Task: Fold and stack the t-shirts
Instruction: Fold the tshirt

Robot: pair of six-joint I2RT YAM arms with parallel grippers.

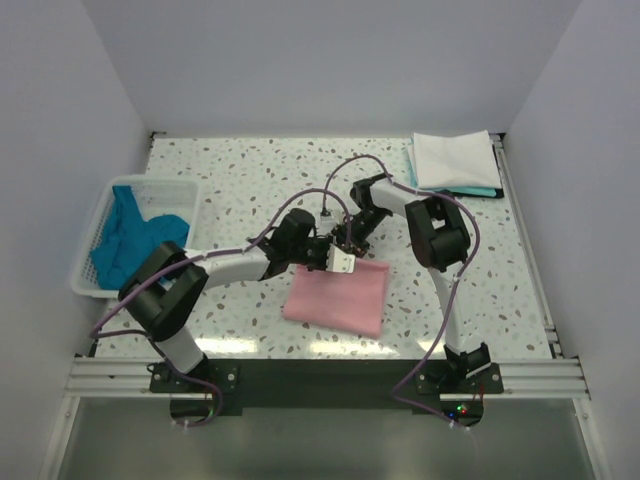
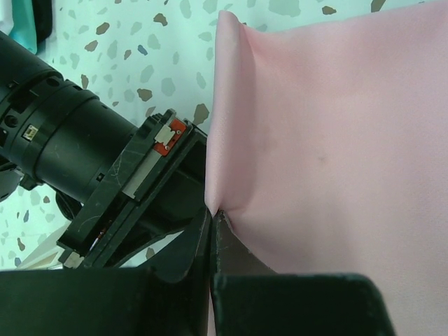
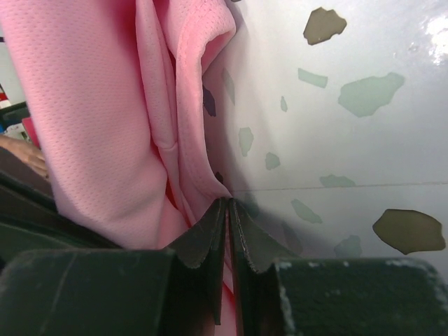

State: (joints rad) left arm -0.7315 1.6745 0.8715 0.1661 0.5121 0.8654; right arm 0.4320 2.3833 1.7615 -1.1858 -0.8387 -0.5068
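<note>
clamping thin folds of the pink t-shirt [image 1: 340,297] side by side, left pincer [image 2: 213,213] and right pincer [image 3: 227,203] could slip off or collide.

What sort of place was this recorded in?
Probably a robotics lab test cell, not a home: plain white walls box in a speckled tabletop, and the left arm and right arm are bolted to an aluminium rail at its near edge.
</note>
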